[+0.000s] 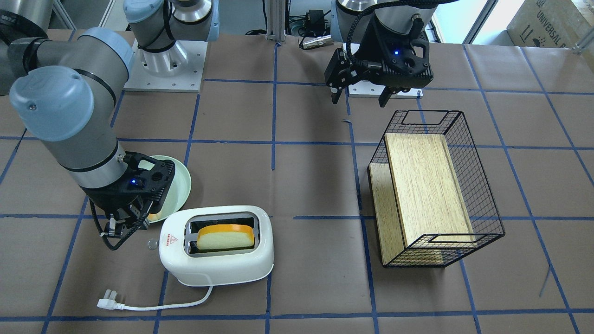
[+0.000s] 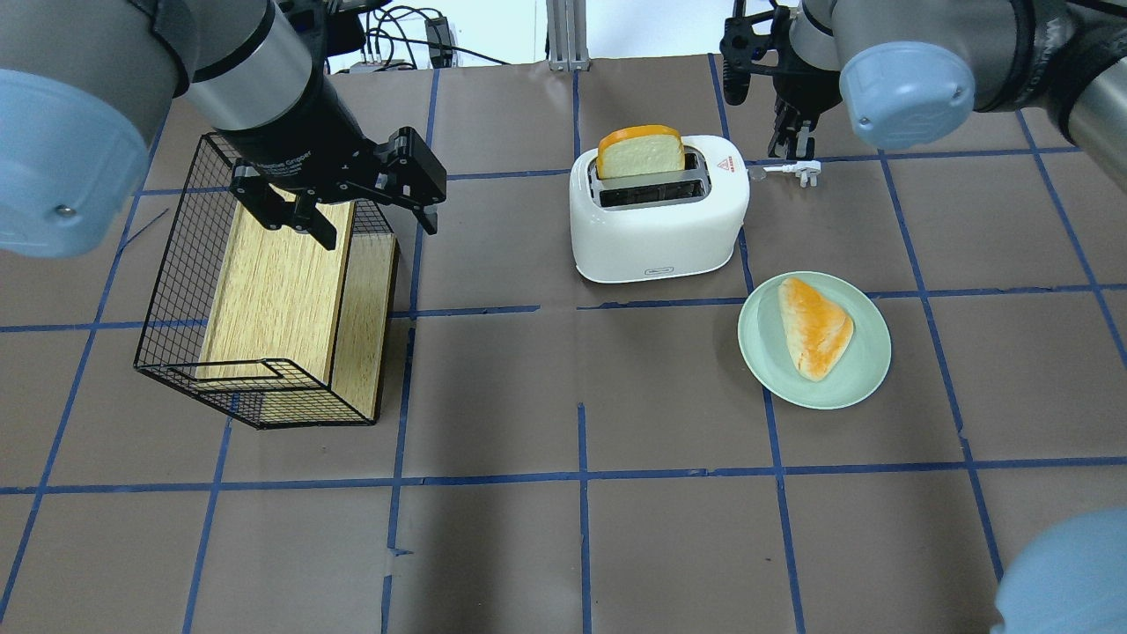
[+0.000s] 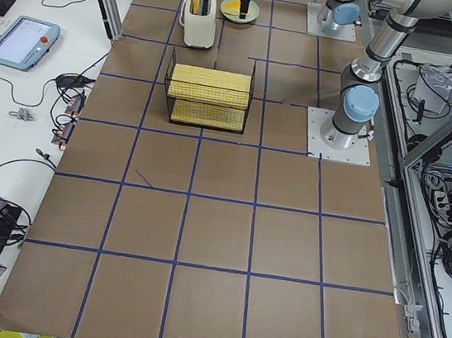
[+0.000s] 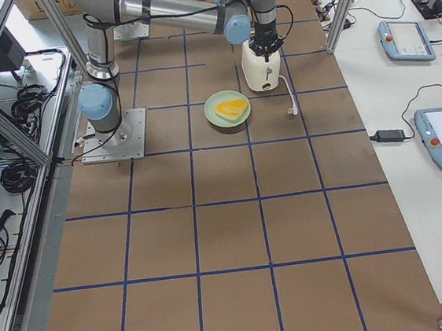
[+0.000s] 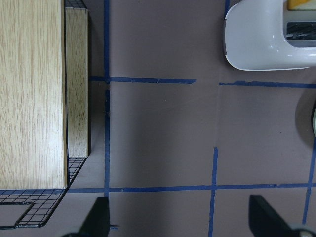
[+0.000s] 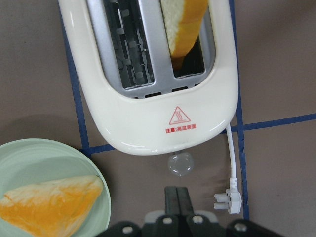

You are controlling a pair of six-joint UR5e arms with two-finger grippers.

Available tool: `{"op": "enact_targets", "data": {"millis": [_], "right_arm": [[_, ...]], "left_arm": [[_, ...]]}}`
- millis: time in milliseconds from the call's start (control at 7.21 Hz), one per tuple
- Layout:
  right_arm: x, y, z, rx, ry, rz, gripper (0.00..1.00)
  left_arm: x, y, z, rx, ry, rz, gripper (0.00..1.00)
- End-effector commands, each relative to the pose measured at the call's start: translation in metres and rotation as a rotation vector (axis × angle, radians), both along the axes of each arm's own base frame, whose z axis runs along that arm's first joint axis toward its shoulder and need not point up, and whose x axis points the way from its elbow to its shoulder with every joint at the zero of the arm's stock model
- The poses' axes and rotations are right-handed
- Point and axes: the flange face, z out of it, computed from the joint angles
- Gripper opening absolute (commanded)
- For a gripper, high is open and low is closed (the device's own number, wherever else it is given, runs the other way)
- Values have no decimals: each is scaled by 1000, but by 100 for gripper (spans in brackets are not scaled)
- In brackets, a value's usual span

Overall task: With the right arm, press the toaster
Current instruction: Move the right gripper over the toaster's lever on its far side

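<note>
The white toaster stands on the table with a slice of bread upright in one slot; the other slot is empty. Its red triangle sticker and clear round lever knob face my right gripper. That gripper is shut and empty, and hovers just off the lever end, a little apart from the knob. It also shows in the front view and the overhead view. My left gripper is open and empty above the bare table beside the wire basket.
A pale green plate with a bread wedge sits beside the toaster, under my right wrist. The toaster's white cord and plug lie loose on the table. The black wire basket holds a wooden block.
</note>
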Motion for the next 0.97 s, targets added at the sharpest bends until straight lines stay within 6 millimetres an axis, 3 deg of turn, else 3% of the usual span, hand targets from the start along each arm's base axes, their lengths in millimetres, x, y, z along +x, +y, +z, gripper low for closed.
{"op": "enact_targets", "data": {"millis": [0, 277, 832], "right_arm": [[1, -2, -8, 8, 6, 88, 5], [-2, -9, -23, 15, 9, 119, 5], [-1, -14, -34, 22, 19, 191, 5]], "left_arm": [[0, 0, 0, 0, 0, 0, 100], [0, 0, 0, 0, 0, 0, 100], [0, 0, 0, 0, 0, 0, 100]]}}
